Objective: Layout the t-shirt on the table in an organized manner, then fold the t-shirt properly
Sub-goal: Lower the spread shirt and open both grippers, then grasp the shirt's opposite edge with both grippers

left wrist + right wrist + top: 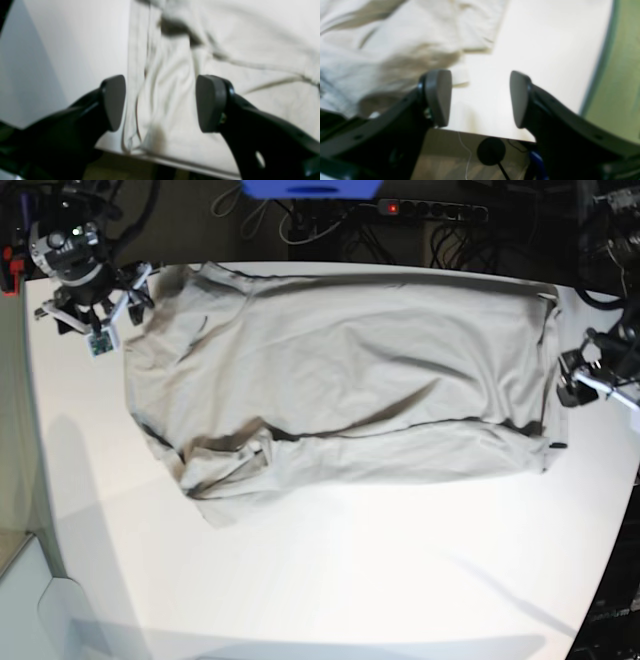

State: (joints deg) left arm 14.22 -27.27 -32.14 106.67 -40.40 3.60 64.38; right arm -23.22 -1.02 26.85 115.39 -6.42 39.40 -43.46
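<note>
On the far half of a large white table (pixel 330 580), seen from the base view, a light grey-beige t-shirt (pixel 340 390) lies spread out sideways, its long axis running across the picture. Its upper edge sits close to the table's far edge. The lower part of the cloth is folded over itself, leaving a dark crease line along the middle, and a rumpled sleeve (pixel 215 480) bunches at the lower left of the garment. The near half of the tabletop is bare and white.

At the top left corner of the base view, the right gripper (pixel 92 310) hovers over the table just beside the shirt's left end. In the right wrist view its two grey pads are spread wide apart with nothing between them (pixel 480 97); wrinkled cloth (pixel 382 50) lies to one side and bare table (pixel 545 50) shows under the gap.

At the right edge of the base view, the left gripper (pixel 580 380) sits just beside the shirt's right end. In the left wrist view its fingers are likewise spread wide (pixel 160 102), holding nothing, poised above the shirt's straight edge (pixel 132 75), where creased fabric (pixel 237 50) meets white tabletop (pixel 75 37).

Beyond the far table edge, a black power strip (pixel 430 210) and tangled cables lie on the floor.
</note>
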